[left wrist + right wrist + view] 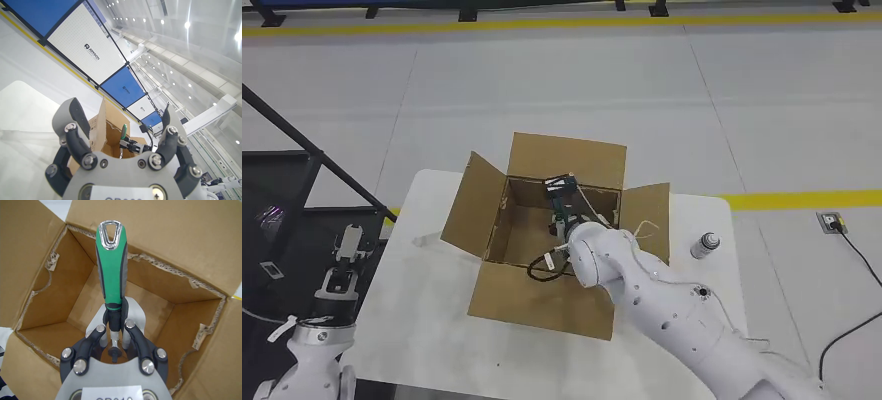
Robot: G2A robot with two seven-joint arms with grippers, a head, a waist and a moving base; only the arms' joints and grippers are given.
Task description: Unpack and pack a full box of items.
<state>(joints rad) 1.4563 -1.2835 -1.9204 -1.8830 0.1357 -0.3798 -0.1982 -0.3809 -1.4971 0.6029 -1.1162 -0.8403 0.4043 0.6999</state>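
- Four flaps of the cardboard box splayed outward on the white table, leaving the mouth wide open upward.
- Inner rim torn and ragged where the corrugated board has ripped, with loose shreds hanging at the corners; flaps and walls smooth, matte brown.
- Bare tabletop to the left of the box and in front of it; right flap close to the table's right edge.
- Right gripper down in the box mouth near the far wall, fingers pressed onto the black collar of a green-handled tool.
- Tool handle pointing away from the wrist toward the far wall: rubbery green grip with grey side strips, a shiny metal loop at its end, a bright steel shank and a small black tip toward the wrist.
- Open room between the tool and the box walls on every side; brown box floor visible beyond the fingers.
- From the left wrist view, green handle seen against the far flap of the box.
- Left gripper beyond the table's left edge, well apart from the box, fingers spread wide with nothing between the dark, finely textured pads.
- Silver can, rounded and narrow-necked, upright on the table just beside the right flap, near the far right corner.
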